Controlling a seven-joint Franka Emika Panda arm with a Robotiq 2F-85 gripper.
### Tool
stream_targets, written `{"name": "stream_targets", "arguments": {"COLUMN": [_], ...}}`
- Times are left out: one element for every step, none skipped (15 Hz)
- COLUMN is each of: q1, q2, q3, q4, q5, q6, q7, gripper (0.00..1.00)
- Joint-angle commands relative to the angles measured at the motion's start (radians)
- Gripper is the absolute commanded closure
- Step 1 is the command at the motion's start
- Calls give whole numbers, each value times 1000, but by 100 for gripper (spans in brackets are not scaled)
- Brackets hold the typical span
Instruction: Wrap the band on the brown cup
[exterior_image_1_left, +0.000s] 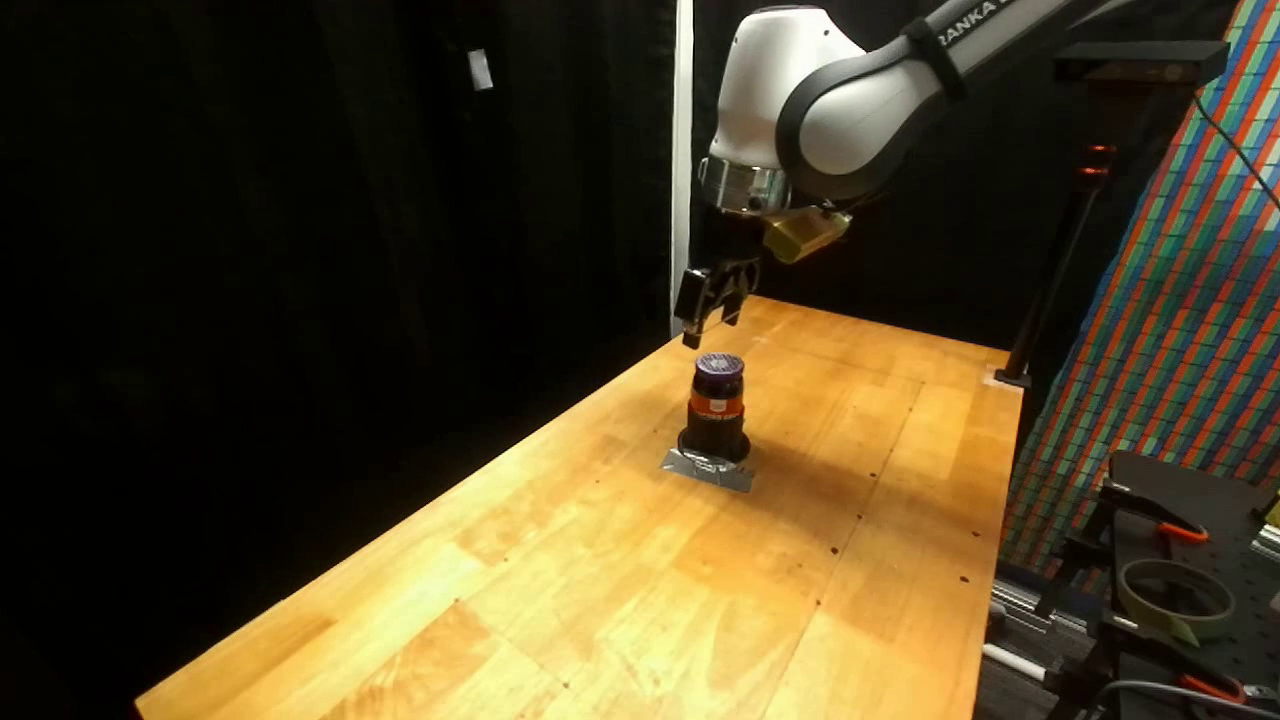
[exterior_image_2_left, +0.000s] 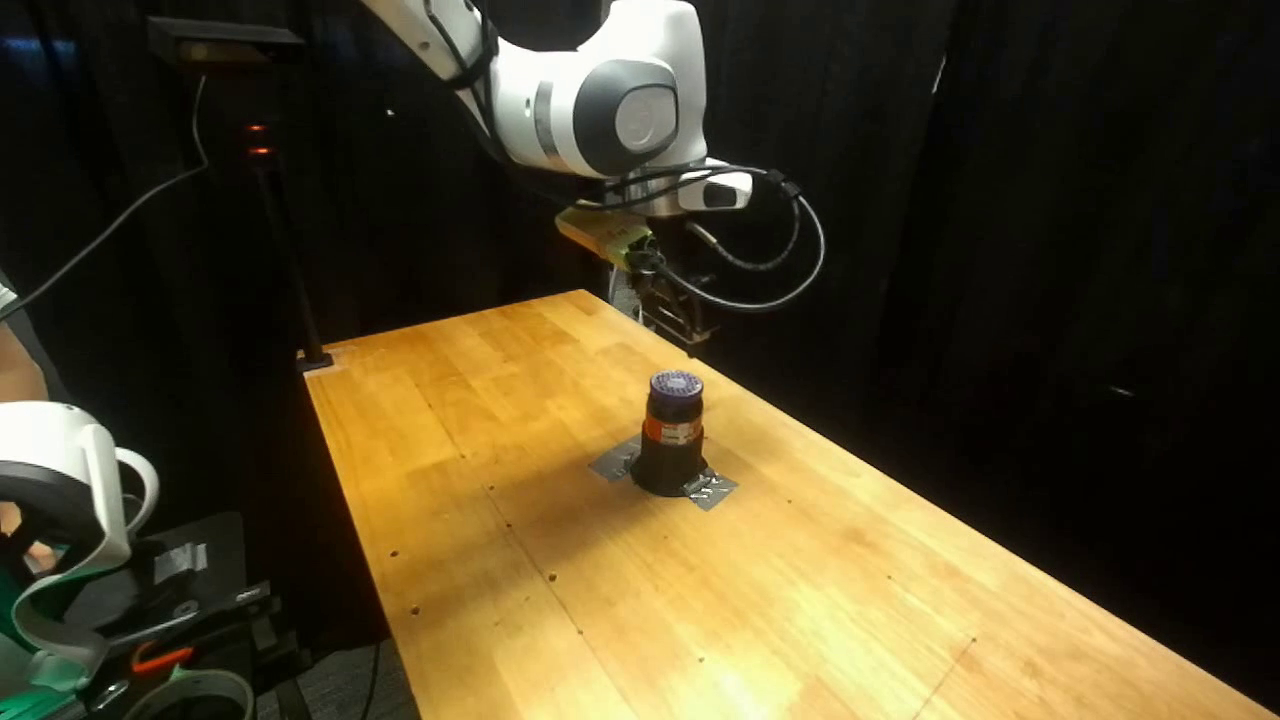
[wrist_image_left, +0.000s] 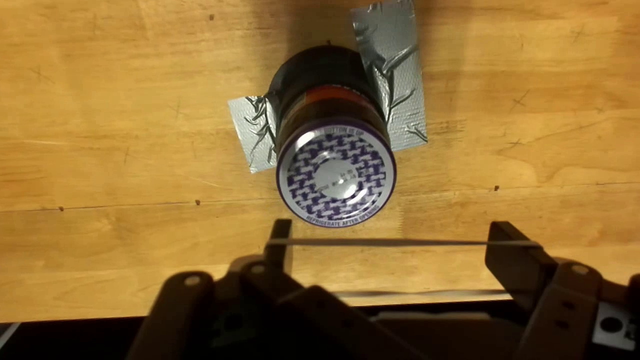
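Observation:
The brown cup (exterior_image_1_left: 718, 402) is a dark jar with an orange-red label and a purple-and-white patterned lid. It stands upright in a black holder (exterior_image_2_left: 668, 470) taped to the table, and it also shows in an exterior view (exterior_image_2_left: 674, 432) and from above in the wrist view (wrist_image_left: 336, 175). My gripper (wrist_image_left: 390, 239) is open above the table, higher than the lid and off to one side of it. A thin pale band (wrist_image_left: 380, 242) is stretched around both fingers, its two strands running across the gap. The band is apart from the cup. The gripper (exterior_image_1_left: 711, 330) also shows in an exterior view.
Grey tape strips (wrist_image_left: 397, 85) fix the holder to the wooden table (exterior_image_1_left: 640, 600). The table's edge lies near the gripper, with a black curtain (exterior_image_1_left: 350, 300) beyond. A dark post (exterior_image_2_left: 285, 250) stands at a table corner. A side cart holds a tape roll (exterior_image_1_left: 1175, 597).

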Motion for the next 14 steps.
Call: {"name": "stream_targets", "arguments": {"q1": [24, 25, 26, 26, 26, 26, 26, 25, 24, 23, 24, 24, 27, 27], "q2": [95, 114, 130, 146, 157, 171, 183, 190, 200, 208, 214, 221, 227, 235], "q3": [-33, -36, -40, -45, -49, -54, -59, -62, -64, -67, -70, -72, -78, -81], "q4": [116, 131, 143, 153, 159, 166, 173, 176, 183, 187, 190, 193, 192, 196], "q5": [37, 41, 44, 46, 49, 50, 51, 53, 54, 55, 56, 56, 52, 52], "q6": [-19, -23, -28, -27, -29, -30, -27, -28, -28, -27, -24, -19, -1, 6], "q7": [-30, -33, -33, -34, -33, -32, -31, -30, -32, -32, -29, -29, -18, -16], "gripper": [0, 0, 0, 0, 0, 0, 0, 0, 0, 0, 0, 0, 0, 0]}}
